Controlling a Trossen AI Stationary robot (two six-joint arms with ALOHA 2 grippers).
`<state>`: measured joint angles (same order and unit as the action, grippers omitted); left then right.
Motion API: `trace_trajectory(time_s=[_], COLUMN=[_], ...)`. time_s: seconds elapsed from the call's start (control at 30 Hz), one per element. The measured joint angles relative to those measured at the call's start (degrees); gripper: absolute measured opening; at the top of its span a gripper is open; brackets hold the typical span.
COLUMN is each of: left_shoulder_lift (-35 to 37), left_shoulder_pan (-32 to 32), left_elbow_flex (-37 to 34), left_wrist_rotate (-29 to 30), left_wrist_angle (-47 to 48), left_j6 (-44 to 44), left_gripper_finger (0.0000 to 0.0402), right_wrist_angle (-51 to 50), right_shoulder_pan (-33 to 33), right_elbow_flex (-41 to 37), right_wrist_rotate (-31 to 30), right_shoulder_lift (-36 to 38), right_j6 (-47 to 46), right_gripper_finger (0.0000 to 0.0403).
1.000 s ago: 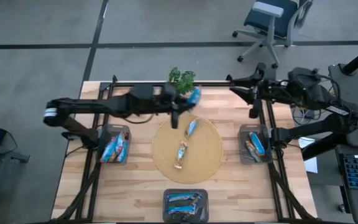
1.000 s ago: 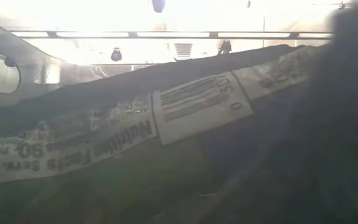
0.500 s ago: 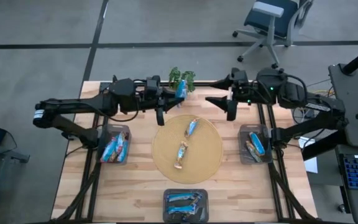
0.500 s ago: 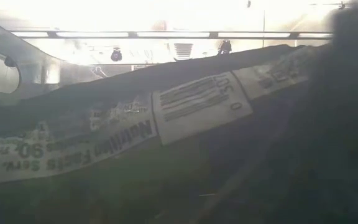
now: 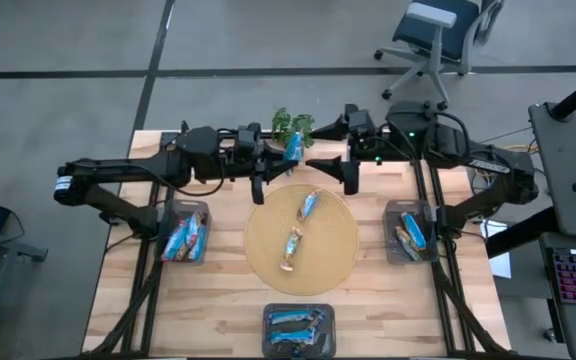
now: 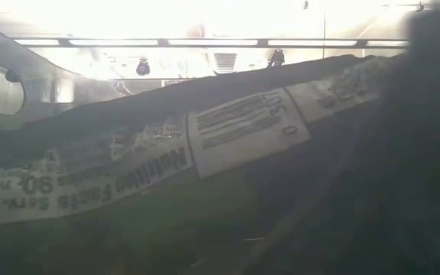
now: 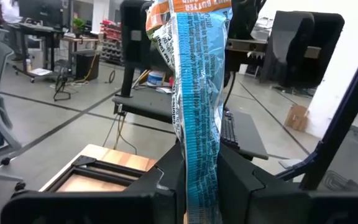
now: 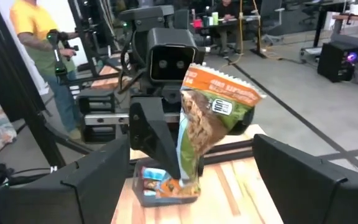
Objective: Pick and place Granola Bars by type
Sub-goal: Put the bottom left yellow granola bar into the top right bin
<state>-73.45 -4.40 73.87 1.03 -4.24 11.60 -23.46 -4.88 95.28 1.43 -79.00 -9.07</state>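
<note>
My left gripper stands over the table's far middle, shut on a granola bar with a blue wrapper and an orange top end; a small green plant is just behind it. My right gripper faces it from the table's right, open, fingers wide apart and short of the bar. Two more bars lie flat on the round tan mat. The low view is filled by a wrapper lying close to that camera. My left gripper pinches the bar's lower end between its two fingers. The fingers reach level from the table's left side. The bar stands nearly upright above them, orange end up, lifted clear of the table.
Three grey bins with bars in them stand at the table's left, right and near edge. In the right wrist view a person stands in the room beyond the table. An office chair is on the floor behind.
My right gripper has swung from the far right corner toward the table's left, up to the held bar. My left gripper drew back a little toward the table's left with the bar, then kept still.
</note>
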Motion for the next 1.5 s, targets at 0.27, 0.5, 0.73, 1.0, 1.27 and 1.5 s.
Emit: trace_trajectory(time_s=[0.27,0.5,0.73,1.0,1.27,1.5], left_shoulder_lift=[0.00,0.00,0.00,0.00,-0.20,-0.20], left_shoulder_pan=[0.02,0.02,0.02,0.07,0.07,0.04], left_elbow_flex=[0.28,0.39,0.42,0.48,0.48,0.48], left_wrist_rotate=[-1.14,-1.33,-1.60,-3.03,-3.51,-3.73], left_wrist_angle=[-0.37,-0.51,-1.22,-3.16,-3.25,-4.01], left_j6=[-1.33,-2.46,-2.49,-2.47,-2.23,-2.14], left_gripper_finger=[0.0051,0.0051,0.0051,0.0051,0.0051,0.0051], right_wrist_angle=[-0.08,-0.16,-0.18,-0.14,-0.02,0.13], right_shoulder_pan=[0.00,0.00,0.00,0.00,-0.07,-0.07], right_elbow_flex=[4.37,5.55,5.55,5.53,5.49,5.47], right_wrist_rotate=[1.67,1.71,1.88,2.08,3.23,3.74], right_shoulder_lift=[-4.36,-5.62,-5.62,-5.60,-5.60,-5.60], right_j6=[0.05,-0.21,-1.32,-1.48,-1.46,-1.46], right_gripper_finger=[0.0327,0.0327,0.0327,0.0317,0.0250,0.0189])
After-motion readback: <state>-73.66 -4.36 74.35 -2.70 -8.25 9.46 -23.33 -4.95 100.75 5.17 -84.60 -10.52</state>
